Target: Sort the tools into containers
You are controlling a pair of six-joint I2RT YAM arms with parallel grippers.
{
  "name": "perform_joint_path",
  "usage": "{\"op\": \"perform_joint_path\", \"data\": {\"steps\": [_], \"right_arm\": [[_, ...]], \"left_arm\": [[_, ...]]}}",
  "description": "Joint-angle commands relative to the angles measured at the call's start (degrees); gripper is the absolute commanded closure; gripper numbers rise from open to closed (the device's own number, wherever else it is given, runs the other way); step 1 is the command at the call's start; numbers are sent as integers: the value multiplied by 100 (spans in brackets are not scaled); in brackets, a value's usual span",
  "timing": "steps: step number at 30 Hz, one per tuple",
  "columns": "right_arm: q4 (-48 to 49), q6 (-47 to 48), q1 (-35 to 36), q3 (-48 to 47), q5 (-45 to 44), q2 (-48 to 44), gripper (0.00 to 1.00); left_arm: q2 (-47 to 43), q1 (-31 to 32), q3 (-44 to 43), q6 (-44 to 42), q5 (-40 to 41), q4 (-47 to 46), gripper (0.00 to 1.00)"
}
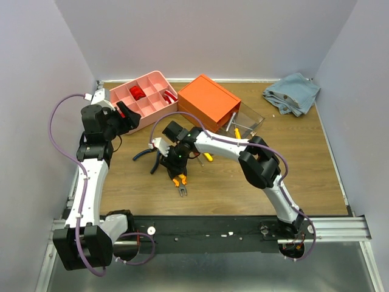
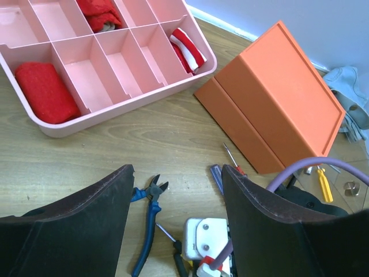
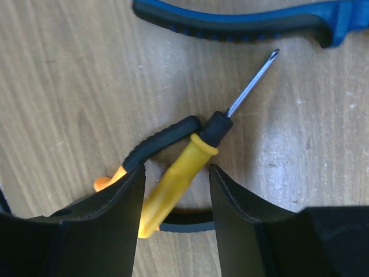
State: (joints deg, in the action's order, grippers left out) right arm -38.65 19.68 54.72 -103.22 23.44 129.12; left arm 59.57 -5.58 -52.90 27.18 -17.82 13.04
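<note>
While the right hand [image 3: 176, 168] hangs low over the tabletop [image 3: 69, 86], I can see its fingers parted on either side of the yellow screwdriver [image 3: 187, 161]. They are not clamped, since a dark gap shows to the right of the handle. The screwdriver lies across a black-sleeved handle of the orange-handled pliers [image 3: 164, 138]. Its tip points to the upper right of the wrist frame, toward the blue-handled pliers [image 3: 248, 26] along the top edge.

In the overhead view this cluster sits at centre frame, just below the orange box [image 1: 206, 100]. The box's clear drawer [image 1: 250, 120] stands pulled out to the right with a yellow-handled tool inside.

My left hand [image 2: 176, 173] is wide open with nothing between its fingers. It hovers in the overhead's upper left, just beside the pink tray [image 2: 86, 124], where several compartments hold red items. The blue-grey cloth [image 1: 292, 92] lies crumpled in the upper right corner.
</note>
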Motion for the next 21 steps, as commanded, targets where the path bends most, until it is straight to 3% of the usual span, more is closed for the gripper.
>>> {"op": "perform_joint_path", "data": {"steps": [1, 6, 12, 16, 21], "right_arm": [[191, -219, 48, -119, -621, 166, 44], [323, -193, 39, -111, -1095, 201, 50], [201, -44, 39, 21, -1061, 114, 78], [16, -51, -75, 21, -1114, -683, 99], [-178, -685, -636, 283, -841, -1941, 99]], "left_arm": [[-165, -74, 70, -72, 139, 85, 28], [-148, -101, 96, -46, 121, 50, 28], [-42, -101, 52, 51, 60, -29, 29], [63, -101, -71, 68, 24, -47, 31], [291, -162, -106, 191, 403, -187, 33]]}}
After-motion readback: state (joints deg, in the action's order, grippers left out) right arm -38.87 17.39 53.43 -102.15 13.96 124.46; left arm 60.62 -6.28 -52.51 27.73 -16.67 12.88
